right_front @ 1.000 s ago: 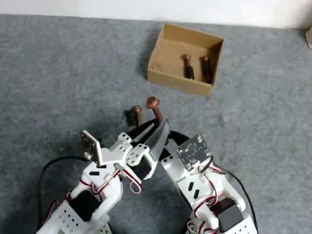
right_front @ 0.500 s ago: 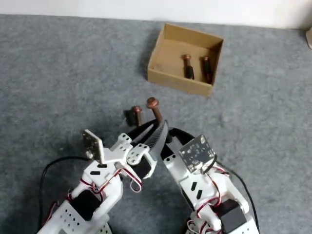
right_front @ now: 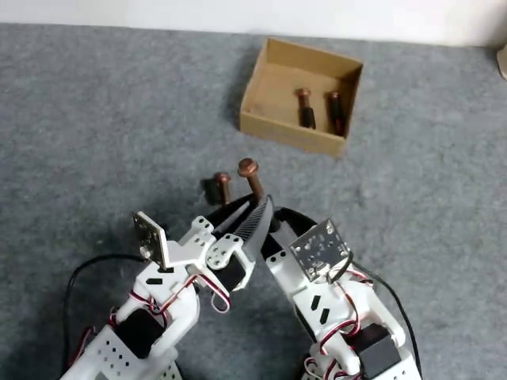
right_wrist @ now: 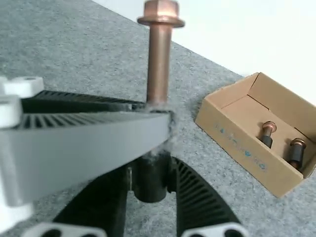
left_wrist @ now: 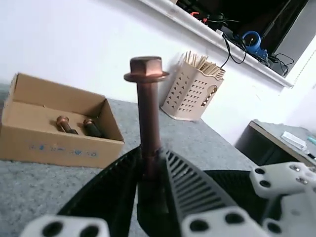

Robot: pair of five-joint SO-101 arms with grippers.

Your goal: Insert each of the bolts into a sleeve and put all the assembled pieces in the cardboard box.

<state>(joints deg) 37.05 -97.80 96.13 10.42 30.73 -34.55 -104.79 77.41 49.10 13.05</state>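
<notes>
A: What is the biggest thing here?
B: The grey table (right_front: 95, 119) lies under everything; the left arm (right_front: 150, 317) and the right arm (right_front: 341, 317) rise from the lower edge of the high view and meet just under the middle of the frame; the cardboard box (right_front: 285, 131) stands at the upper middle, a little to the right.
A: And the claws, how are they?
B: The left gripper (left_wrist: 150, 154) is pressed together on the shaft of the bolt (left_wrist: 148, 98), which stands upright, head on top; the right gripper (right_wrist: 150, 170) is clamped on the black sleeve (right_wrist: 149, 187), directly under the bolt; if the bolt's end is inside it, I cannot tell.
A: Anything smaller?
B: Inside the box lie the first assembled piece (right_front: 306, 112) and the second assembled piece (right_front: 336, 115), side by side; another bolt (right_front: 223, 184) is on the table just left of the held one, near the middle of the frame.
</notes>
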